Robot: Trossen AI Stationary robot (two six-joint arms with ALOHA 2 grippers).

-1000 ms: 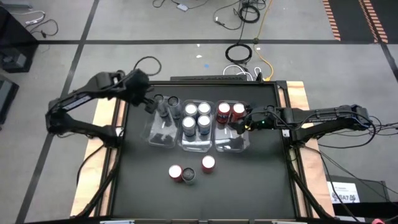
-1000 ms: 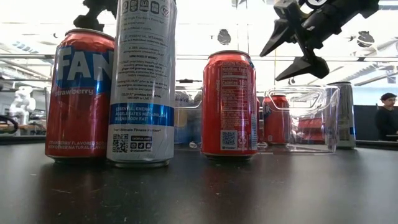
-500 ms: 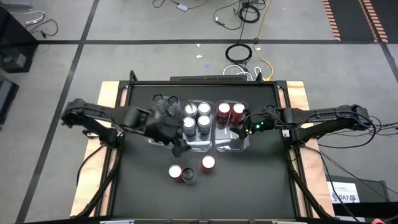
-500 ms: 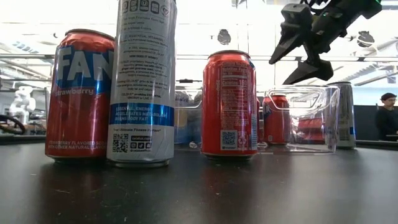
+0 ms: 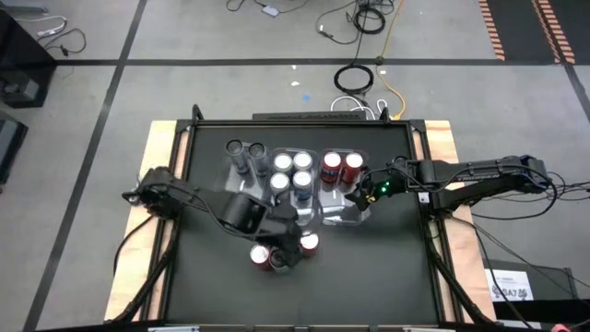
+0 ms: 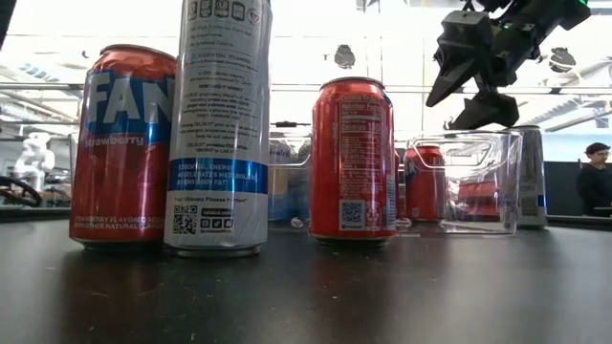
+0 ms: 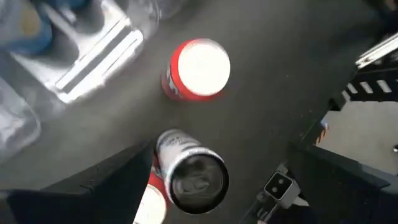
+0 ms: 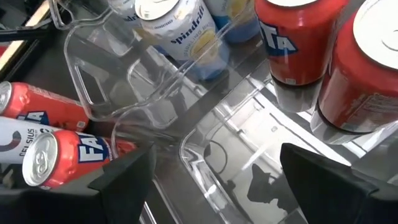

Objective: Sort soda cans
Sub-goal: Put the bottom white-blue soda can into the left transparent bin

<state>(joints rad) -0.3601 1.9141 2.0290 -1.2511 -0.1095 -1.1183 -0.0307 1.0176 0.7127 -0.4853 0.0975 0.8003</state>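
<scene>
Counted in high view: two red cans [image 5: 341, 166] in right bin [image 5: 343, 214], four blue-silver cans [image 5: 293, 171] centre bin, two grey cans [image 5: 244, 152] upper left. Lower centre: two red cans [image 5: 308, 243], one tall silver can [image 5: 278, 261]. Left gripper [image 5: 290, 247] above them, spread wide, empty. Right gripper [image 5: 361, 195] over right bin, released.

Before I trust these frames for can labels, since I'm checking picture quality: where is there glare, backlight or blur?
Low view: bright backlight from the room washes out the background; the near cans' labels read clearly, e.g. the tall silver can. Left wrist view: blurred, a red can's top blown out white. Right wrist view: sharp, reflections on the clear bins.
</scene>
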